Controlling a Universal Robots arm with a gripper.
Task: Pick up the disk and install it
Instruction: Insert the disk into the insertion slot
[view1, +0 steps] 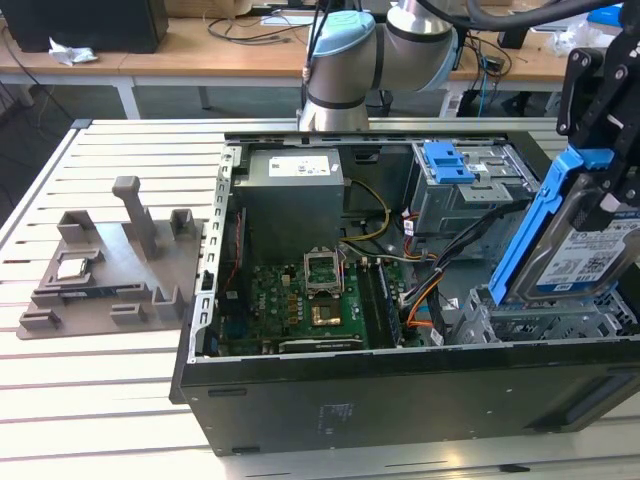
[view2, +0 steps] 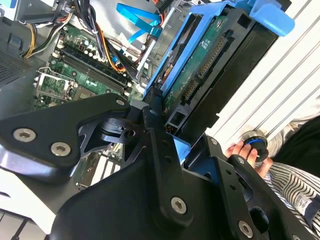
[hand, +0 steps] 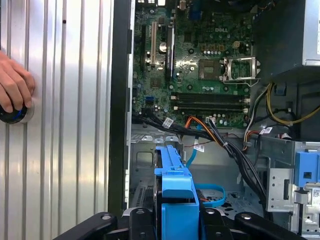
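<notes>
The disk (view1: 590, 255) is a silver-grey drive with a white-and-blue label and blue side rails. It hangs tilted, nearly on edge, over the metal drive cage (view1: 540, 320) at the exterior view's right end of the open computer case (view1: 400, 400). My gripper (view1: 615, 195) comes down from above and is shut on the disk. The second wrist view shows the disk (view2: 200, 70) from its circuit-board side, clamped between the black fingers (view2: 155, 130). The disk's blue rail (hand: 175, 195) rises from between the fingers in the first wrist view, above the cage floor.
Inside the case lie the green motherboard (view1: 300, 300), the grey power-supply box (view1: 290, 190), another blue-handled bay (view1: 450, 165) and loose cables (view1: 440, 270). A grey parts fixture (view1: 110, 270) sits on the slatted table. A person's hand (hand: 15, 85) rests on a round button beside the case.
</notes>
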